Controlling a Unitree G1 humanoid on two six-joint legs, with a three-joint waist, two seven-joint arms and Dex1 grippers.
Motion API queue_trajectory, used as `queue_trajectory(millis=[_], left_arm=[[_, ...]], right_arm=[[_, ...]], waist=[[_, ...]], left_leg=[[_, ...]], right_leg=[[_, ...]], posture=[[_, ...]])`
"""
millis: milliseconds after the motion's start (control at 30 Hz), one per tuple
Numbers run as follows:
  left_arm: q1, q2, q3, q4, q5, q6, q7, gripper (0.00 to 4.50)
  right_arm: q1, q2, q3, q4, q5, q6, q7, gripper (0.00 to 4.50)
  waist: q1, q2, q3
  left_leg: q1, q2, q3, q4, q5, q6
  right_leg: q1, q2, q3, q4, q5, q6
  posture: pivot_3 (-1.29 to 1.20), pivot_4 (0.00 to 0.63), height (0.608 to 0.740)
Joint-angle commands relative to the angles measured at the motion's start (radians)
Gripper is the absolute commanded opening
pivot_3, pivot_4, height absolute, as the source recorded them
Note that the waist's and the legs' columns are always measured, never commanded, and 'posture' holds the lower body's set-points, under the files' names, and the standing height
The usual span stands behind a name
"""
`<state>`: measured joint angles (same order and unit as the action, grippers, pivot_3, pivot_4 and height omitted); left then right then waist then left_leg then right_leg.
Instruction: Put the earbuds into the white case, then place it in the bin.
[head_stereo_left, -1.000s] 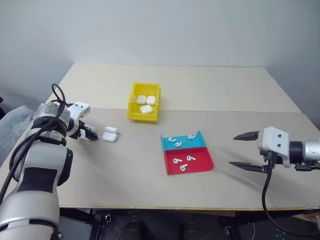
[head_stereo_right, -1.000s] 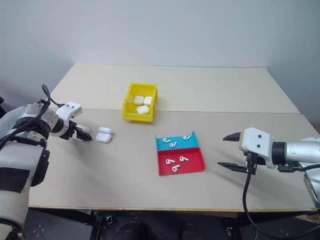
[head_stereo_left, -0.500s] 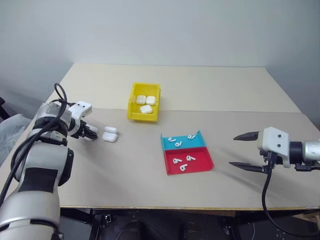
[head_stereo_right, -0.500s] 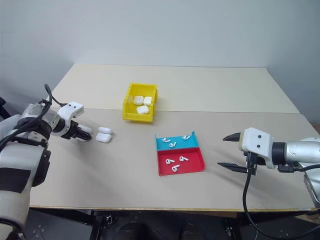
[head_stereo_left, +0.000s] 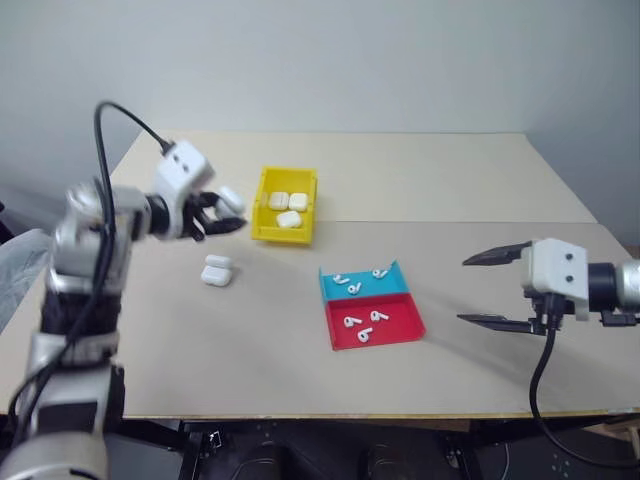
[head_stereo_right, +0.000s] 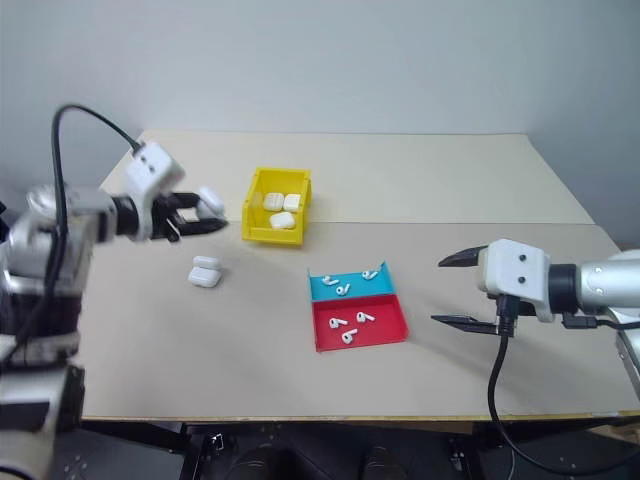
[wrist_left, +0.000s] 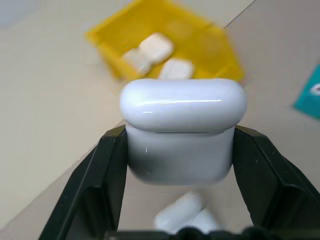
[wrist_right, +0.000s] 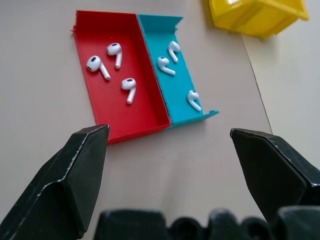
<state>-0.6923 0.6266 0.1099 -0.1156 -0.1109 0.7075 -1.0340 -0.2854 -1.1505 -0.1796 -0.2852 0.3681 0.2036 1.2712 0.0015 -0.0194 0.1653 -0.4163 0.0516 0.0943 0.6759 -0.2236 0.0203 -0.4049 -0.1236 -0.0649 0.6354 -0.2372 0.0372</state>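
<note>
The left pincer (head_stereo_left: 222, 212) clamps the white case (wrist_left: 182, 131), lid open, in the air just beside the bin (head_stereo_left: 269, 230). The right pincer (head_stereo_left: 497, 289) gapes wide over the bench (head_stereo_left: 250, 340); the earbuds (wrist_right: 115, 65) lie in the trays, and no writing is legible on anything.

Left gripper (head_stereo_left: 228, 212), clamped on a white case (wrist_left: 182, 127), hangs above the table (head_stereo_left: 480, 180) just left of the bin (head_stereo_left: 266, 215) — near wall between them, open top unobstructed. Three cases already lie in the bin, two side by side, the third in front of them. One more case sits on the table below the gripper. Teal tray (head_stereo_left: 362, 282) and red tray (head_stereo_left: 378, 322), touching, hold mid-table — earbuds (wrist_right: 129, 84) inside. Right gripper (head_stereo_left: 500, 290), jaws wide, well right of the trays; bare tabletop between.
</note>
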Motion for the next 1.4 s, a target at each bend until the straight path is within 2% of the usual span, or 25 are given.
queue_trajectory(millis=[33,133,300,467,533,667,767,833,1033,1133,1400], left_arm=[[0.143,-0.106,0.066,-0.171,-0.133,-0.298,0.002,2.79],[0.262,-0.168,0.040,-0.170,-0.151,-0.484,0.004,2.79],[0.373,-0.195,0.016,-0.127,-0.220,-0.687,-0.070,2.79],[0.436,-0.185,0.004,-0.073,-0.229,-0.808,-0.084,2.79],[0.464,-0.179,0.001,-0.059,-0.251,-0.845,-0.110,2.79],[0.521,-0.172,-0.028,-0.055,-0.242,-0.892,-0.116,2.79],[0.561,-0.178,-0.052,-0.076,-0.229,-0.910,-0.090,2.79],[0.572,-0.184,-0.062,-0.094,-0.227,-0.907,-0.060,2.79],[0.568,-0.190,-0.091,-0.120,-0.221,-0.908,-0.003,2.79],[0.566,-0.184,-0.105,-0.130,-0.222,-0.901,0.012,2.79],[0.546,-0.166,-0.123,-0.129,-0.219,-0.880,0.039,2.79]], right_arm=[[-0.123,-0.043,0.081,-0.038,-0.001,0.018,0.070,4.50],[-0.225,-0.039,0.184,-0.056,-0.038,0.016,0.118,4.50],[-0.369,0.006,0.340,-0.061,-0.097,-0.017,0.222,4.50],[-0.478,0.096,0.458,-0.035,-0.154,-0.019,0.277,4.50],[-0.522,0.135,0.530,-0.016,-0.227,0.012,0.275,4.50],[-0.580,0.200,0.614,0.033,-0.307,0.080,0.270,4.50],[-0.593,0.243,0.654,0.068,-0.373,0.112,0.241,3.96],[-0.589,0.260,0.671,0.077,-0.424,0.125,0.215,3.33],[-0.578,0.310,0.694,0.085,-0.500,0.218,0.162,3.33],[-0.566,0.319,0.697,0.076,-0.516,0.247,0.157,2.73],[-0.537,0.345,0.719,0.068,-0.565,0.300,0.117,2.73]], waist=[[0.000,0.000,0.000],[-0.001,0.001,0.000],[-0.001,0.001,-0.001],[0.003,0.001,-0.001],[0.002,0.001,-0.001],[0.001,0.002,-0.001],[0.002,0.002,-0.001],[0.004,0.002,-0.001],[0.006,0.002,-0.001],[0.006,0.002,-0.001],[0.006,0.002,-0.001]], left_leg=[[0.001,0.000,0.000,0.000,0.000,0.000],[0.001,0.000,0.001,0.000,-0.002,0.003],[0.001,0.000,0.002,0.000,-0.003,0.005],[0.001,0.000,0.002,0.000,-0.003,0.005],[0.000,0.000,0.002,0.000,-0.003,0.005],[0.000,0.000,0.003,0.000,-0.003,0.005],[0.000,0.000,0.004,0.000,-0.003,0.005],[0.000,0.000,0.004,0.000,-0.003,0.005],[0.000,0.000,0.003,0.000,-0.003,0.005],[0.000,0.000,0.004,-0.001,-0.003,0.005],[0.000,0.000,0.004,-0.001,-0.003,0.006]], right_leg=[[0.000,0.000,0.000,0.000,0.000,0.000],[0.001,0.000,0.000,0.000,0.000,-0.001],[0.001,0.000,-0.001,-0.001,0.000,-0.001],[0.001,0.000,-0.001,-0.002,0.000,-0.001],[0.001,0.000,-0.001,-0.002,0.000,-0.001],[0.000,0.000,-0.002,-0.002,0.000,-0.001],[0.000,0.000,-0.001,-0.002,0.000,-0.001],[0.000,0.000,-0.002,-0.002,0.000,-0.001],[0.000,0.000,-0.002,-0.002,0.000,-0.001],[0.000,0.000,-0.002,-0.002,0.000,-0.001],[0.000,0.000,-0.002,-0.002,0.000,-0.001]], posture=[[0.00,0.150,0.740],[0.00,0.150,0.740],[0.00,0.150,0.740],[0.00,0.150,0.740],[0.00,0.150,0.740],[0.00,0.150,0.740],[0.00,0.150,0.740],[0.00,0.150,0.740],[0.00,0.150,0.740],[0.00,0.150,0.740],[0.00,0.150,0.740]])
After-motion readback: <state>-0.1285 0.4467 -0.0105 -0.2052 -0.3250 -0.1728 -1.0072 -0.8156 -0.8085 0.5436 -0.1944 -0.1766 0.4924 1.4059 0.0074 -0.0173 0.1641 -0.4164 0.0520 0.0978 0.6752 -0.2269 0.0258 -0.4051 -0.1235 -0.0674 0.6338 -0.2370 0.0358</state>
